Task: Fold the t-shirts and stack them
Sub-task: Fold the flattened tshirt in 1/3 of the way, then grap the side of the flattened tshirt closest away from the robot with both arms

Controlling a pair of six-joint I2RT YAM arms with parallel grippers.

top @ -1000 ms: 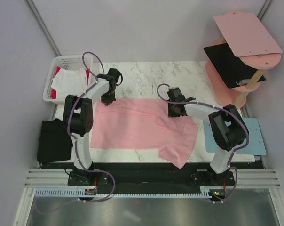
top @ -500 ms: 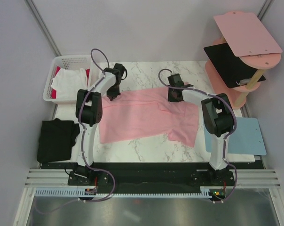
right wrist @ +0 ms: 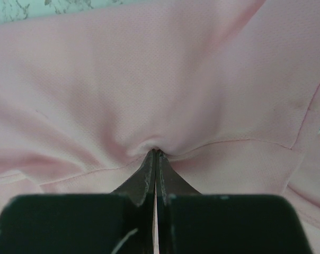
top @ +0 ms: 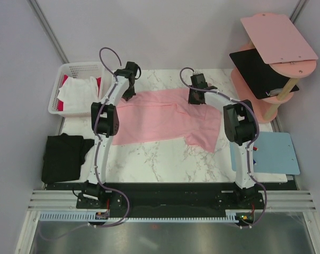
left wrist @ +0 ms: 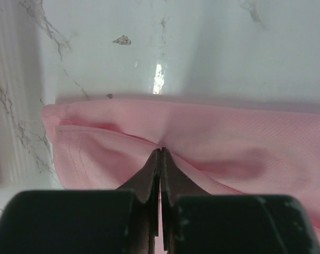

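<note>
Clamping thin pinches of pink t-shirt (top: 160,119), left fingers (left wrist: 152,173) and right fingers (right wrist: 147,173) may slip, bunching it beside the basket (top: 80,64)

a white marble table (top: 165,159) fills the middle. a white plastic basket (top: 78,65) sits at its far left corner. off its far right corner stands a pink shelf unit (top: 279,33) with a tilted top board, a black panel (top: 258,71) under that board, and a pale wooden post (top: 283,93). a light blue mat (top: 279,153) lies at the table's near right edge. a ribbed metal rail (top: 176,200) runs along its near side.
</note>
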